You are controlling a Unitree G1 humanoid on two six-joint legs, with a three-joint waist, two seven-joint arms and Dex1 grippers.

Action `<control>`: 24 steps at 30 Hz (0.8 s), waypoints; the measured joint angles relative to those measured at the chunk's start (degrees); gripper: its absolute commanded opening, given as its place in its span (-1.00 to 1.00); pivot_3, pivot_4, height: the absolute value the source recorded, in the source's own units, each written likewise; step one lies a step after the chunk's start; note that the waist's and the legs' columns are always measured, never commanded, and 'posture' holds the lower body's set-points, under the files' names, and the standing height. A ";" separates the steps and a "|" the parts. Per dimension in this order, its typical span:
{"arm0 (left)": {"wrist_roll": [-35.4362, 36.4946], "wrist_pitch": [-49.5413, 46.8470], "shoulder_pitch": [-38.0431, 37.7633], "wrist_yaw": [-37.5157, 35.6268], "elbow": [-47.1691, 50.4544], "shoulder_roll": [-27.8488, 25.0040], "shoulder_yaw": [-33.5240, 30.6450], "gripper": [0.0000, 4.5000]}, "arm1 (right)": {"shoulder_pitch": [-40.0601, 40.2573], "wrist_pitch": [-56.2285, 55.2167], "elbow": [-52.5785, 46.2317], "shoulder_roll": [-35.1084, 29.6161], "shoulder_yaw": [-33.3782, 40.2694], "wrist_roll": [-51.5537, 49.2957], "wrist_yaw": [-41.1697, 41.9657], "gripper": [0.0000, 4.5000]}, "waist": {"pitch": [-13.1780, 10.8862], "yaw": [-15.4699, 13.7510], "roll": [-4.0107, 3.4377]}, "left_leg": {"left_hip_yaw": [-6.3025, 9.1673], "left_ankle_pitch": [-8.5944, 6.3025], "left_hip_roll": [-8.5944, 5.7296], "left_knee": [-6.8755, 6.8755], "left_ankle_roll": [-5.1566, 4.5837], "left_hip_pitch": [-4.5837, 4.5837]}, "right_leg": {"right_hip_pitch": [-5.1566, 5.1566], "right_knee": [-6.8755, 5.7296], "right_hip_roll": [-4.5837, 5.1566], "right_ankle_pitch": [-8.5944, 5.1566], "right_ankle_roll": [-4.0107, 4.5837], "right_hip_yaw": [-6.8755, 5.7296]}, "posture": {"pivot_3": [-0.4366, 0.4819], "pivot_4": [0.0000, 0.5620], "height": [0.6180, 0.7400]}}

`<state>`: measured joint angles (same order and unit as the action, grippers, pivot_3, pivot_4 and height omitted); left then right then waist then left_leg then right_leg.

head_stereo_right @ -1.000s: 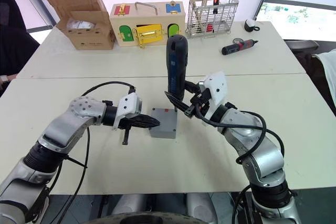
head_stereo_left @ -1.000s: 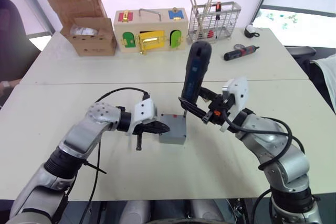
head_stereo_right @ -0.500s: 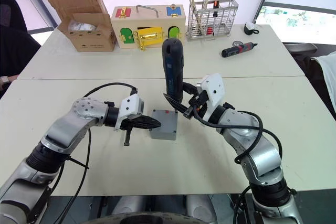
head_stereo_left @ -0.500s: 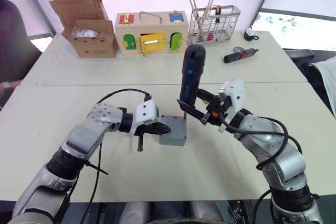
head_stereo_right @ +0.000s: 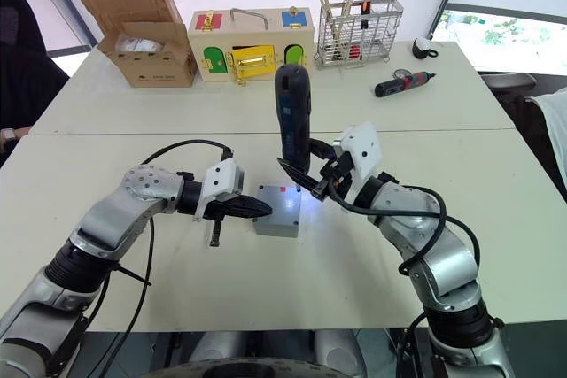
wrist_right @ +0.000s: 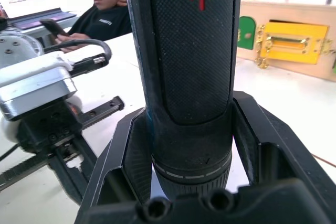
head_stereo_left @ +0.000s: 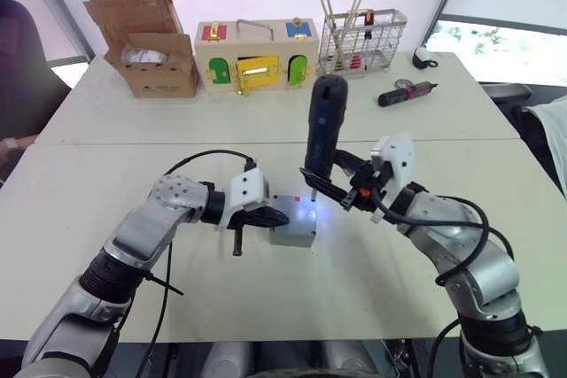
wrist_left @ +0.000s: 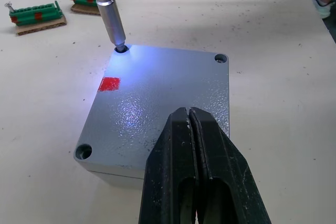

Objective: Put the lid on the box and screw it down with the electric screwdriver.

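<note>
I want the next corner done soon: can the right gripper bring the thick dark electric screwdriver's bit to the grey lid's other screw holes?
Probably yes. The right gripper holds the electric screwdriver upright over the lid, whose other corner holes lie uncovered; the shut left gripper rests at one edge.

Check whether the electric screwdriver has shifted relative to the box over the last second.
No. The electric screwdriver stands upright with its bit at the same far corner of the lid; its light now glows there.
</note>
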<state>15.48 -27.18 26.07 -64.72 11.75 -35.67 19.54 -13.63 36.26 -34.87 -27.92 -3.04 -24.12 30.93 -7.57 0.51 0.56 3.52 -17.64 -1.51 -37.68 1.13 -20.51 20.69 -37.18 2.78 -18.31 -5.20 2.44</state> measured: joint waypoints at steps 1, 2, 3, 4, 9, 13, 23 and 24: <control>0.01 0.06 0.02 -0.05 0.00 0.02 0.00 -1.00 | -0.21 0.70 -0.29 -0.68 0.53 -0.79 0.30 -0.19 | -0.02 -0.05 -0.03 | 0.00 0.00 -0.01 0.01 0.00 -0.03 | 0.02 0.03 0.01 0.00 0.00 0.00 | -0.05 -0.47 1.00; 0.01 0.18 0.05 -0.14 -0.03 0.02 0.00 -1.00 | -0.34 1.40 -0.77 -1.52 1.05 -1.61 0.70 -0.19 | -0.03 -0.07 -0.04 | 0.00 0.00 -0.01 0.02 -0.01 -0.08 | 0.04 0.05 0.02 0.00 0.00 0.00 | -0.05 -0.47 1.00; 0.00 0.59 0.10 -0.38 -0.29 0.02 0.01 -1.00 | -0.78 2.94 -1.44 -2.70 2.06 -3.32 1.20 -0.19 | -0.05 -0.08 -0.07 | 0.00 -0.01 -0.01 0.03 -0.01 -0.12 | 0.08 0.07 0.03 0.00 0.00 0.00 | -0.05 -0.47 1.00; -0.02 1.19 0.22 -0.60 -0.70 0.03 0.02 -1.00 | -1.61 5.09 -1.85 -3.54 3.51 -5.41 1.46 -0.19 | -0.07 -0.07 -0.10 | -0.01 -0.01 -0.01 0.03 -0.01 -0.17 | 0.12 0.08 0.04 0.00 0.01 0.00 | -0.05 -0.47 1.00; 0.93 1.23 1.13 -0.77 -2.23 1.32 -0.77 -1.00 | -10.80 16.72 0.33 -4.72 13.27 -19.77 -1.49 -0.19 | -0.37 0.04 -0.38 | -0.01 0.01 -0.02 -0.15 -0.01 -1.04 | 0.96 -0.06 0.05 0.07 0.02 -0.02 | -0.05 -0.47 1.00; 5.18 -2.81 1.45 -1.63 -2.71 1.90 -2.84 -1.00 | -20.92 24.31 4.29 -11.34 22.99 -34.17 -3.24 -0.19 | -0.68 0.06 -0.50 | 0.01 0.01 -0.02 -0.18 -0.01 -1.77 | 1.69 -0.12 0.03 0.07 0.01 -0.09 | -0.05 -0.47 1.00; 10.54 -6.59 11.55 -3.07 -5.46 2.64 -9.25 -1.00 | -31.66 35.79 24.74 -20.66 23.96 -43.79 -9.55 -0.19 | -1.18 0.22 -0.46 | -0.13 0.13 -0.05 -0.57 0.17 -2.79 | 2.83 -0.70 0.00 0.08 -0.01 -0.04 | -0.05 -0.47 1.00; 10.56 -6.27 11.55 -3.45 -5.43 2.65 -9.18 -1.00 | -31.98 35.95 26.29 -21.77 23.86 -42.89 -9.51 -0.19 | -1.18 0.10 -0.46 | -0.11 0.14 -0.05 -0.56 0.18 -2.80 | 2.85 -0.72 0.00 0.08 -0.01 -0.05 | -0.05 -0.47 1.00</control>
<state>26.03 -33.45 37.61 -68.17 6.32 -33.03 10.36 -45.62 72.21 -8.58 -49.69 20.81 -67.01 21.42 -8.75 0.61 0.10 3.42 -17.50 -1.56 -38.24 1.30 -23.31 23.54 -37.90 2.78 -18.24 -5.21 2.39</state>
